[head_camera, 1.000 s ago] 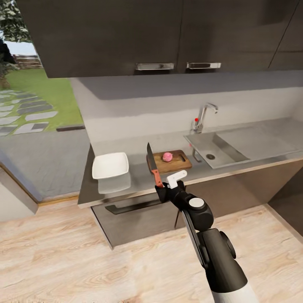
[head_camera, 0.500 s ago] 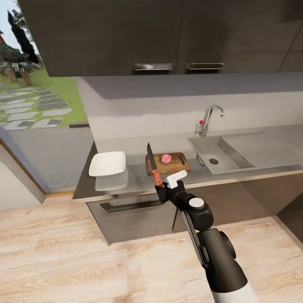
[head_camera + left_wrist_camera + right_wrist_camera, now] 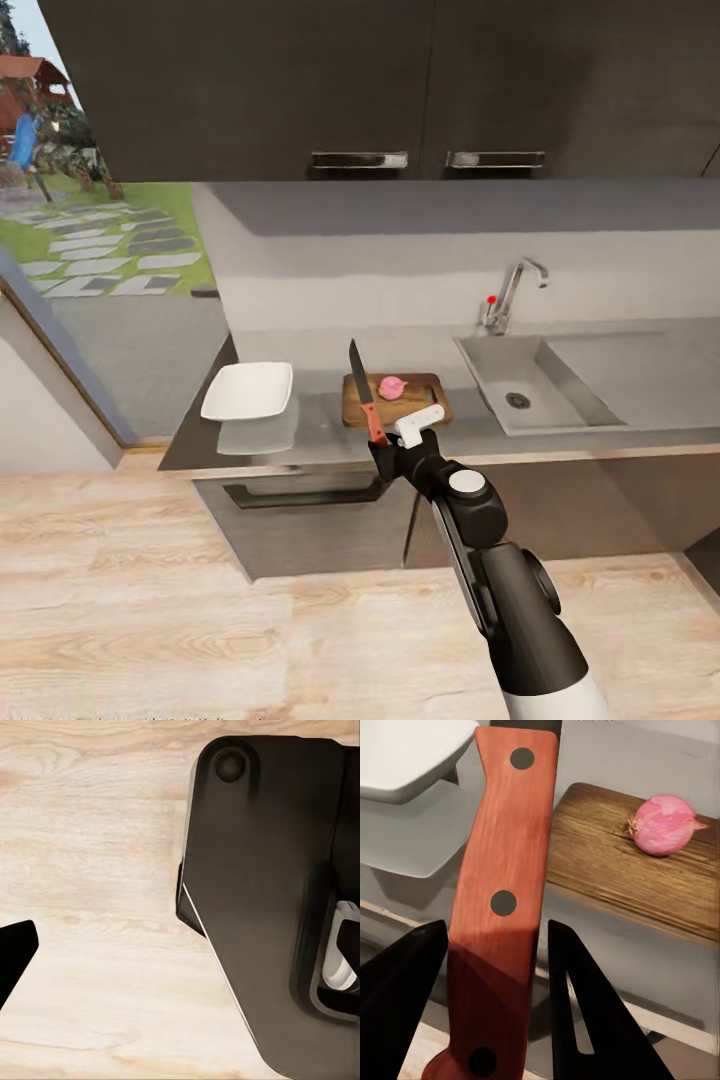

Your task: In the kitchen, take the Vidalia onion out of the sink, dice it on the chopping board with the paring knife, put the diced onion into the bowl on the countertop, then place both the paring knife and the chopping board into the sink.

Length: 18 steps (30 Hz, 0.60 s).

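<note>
The right arm reaches forward from low in the head view toward the counter front, forearm angled up, wrist bent; the right gripper point(image 3: 383, 447) is clamped on the red handle of the paring knife point(image 3: 364, 393), blade pointing up; in the wrist view the dark fingers point(image 3: 405, 997) sit on either side of the riveted handle. The Vidalia onion point(image 3: 392, 386) rests on the chopping board point(image 3: 426, 398), on the countertop point(image 3: 320, 418) between the bowl point(image 3: 248, 390) and the sink point(image 3: 535, 392). I cannot tell whether the left gripper is closed; no writing is legible anywhere.
</note>
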{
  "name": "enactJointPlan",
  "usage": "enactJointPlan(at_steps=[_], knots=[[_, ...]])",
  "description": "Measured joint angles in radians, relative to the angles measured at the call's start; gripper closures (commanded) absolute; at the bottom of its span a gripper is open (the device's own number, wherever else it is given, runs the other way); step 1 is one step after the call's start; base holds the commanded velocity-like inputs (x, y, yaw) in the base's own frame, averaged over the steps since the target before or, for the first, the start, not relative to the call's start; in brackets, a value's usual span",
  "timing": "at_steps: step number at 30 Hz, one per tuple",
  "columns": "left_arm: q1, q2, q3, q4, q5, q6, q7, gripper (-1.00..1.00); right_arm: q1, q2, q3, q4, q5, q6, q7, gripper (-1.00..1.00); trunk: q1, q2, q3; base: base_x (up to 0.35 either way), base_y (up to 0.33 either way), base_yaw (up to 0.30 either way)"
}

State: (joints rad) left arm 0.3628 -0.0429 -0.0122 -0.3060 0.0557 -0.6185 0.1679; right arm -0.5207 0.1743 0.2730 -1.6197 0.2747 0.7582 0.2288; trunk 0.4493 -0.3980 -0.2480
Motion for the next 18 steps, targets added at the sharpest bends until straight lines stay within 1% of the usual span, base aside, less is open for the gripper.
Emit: enactJointPlan(at_steps=[4,9,14,18], knots=[[0.0,0.0,0.0,0.0,0.0,0.0,0.0,-1.0,0.0,0.0,0.0,0.001,0.0,0.0,0.0,1.0,0.0,0.0,0.0,0.008,-0.303,0.142],[0.0,0.0,0.0,0.0,0.0,0.0,0.0,-1.0,0.0,0.0,0.0,0.001,0.0,0.0,0.0,1.0,0.0,0.0,0.0,0.001,-0.303,0.015],[0.0,0.0,0.0,0.003,0.0,0.0,0.0,-1.0,0.0,0.0,0.0,0.001,0.0,0.0,0.0,1.0,0.0,0.0,0.003,0.0,-0.301,-0.133],[0.0,0.0,0.0,0.007,0.0,0.0,0.0,-1.0,0.0,0.0,0.0,0.001,0.0,0.0,0.0,1.0,0.0,0.0,0.007,0.0,-0.133,-0.191]])
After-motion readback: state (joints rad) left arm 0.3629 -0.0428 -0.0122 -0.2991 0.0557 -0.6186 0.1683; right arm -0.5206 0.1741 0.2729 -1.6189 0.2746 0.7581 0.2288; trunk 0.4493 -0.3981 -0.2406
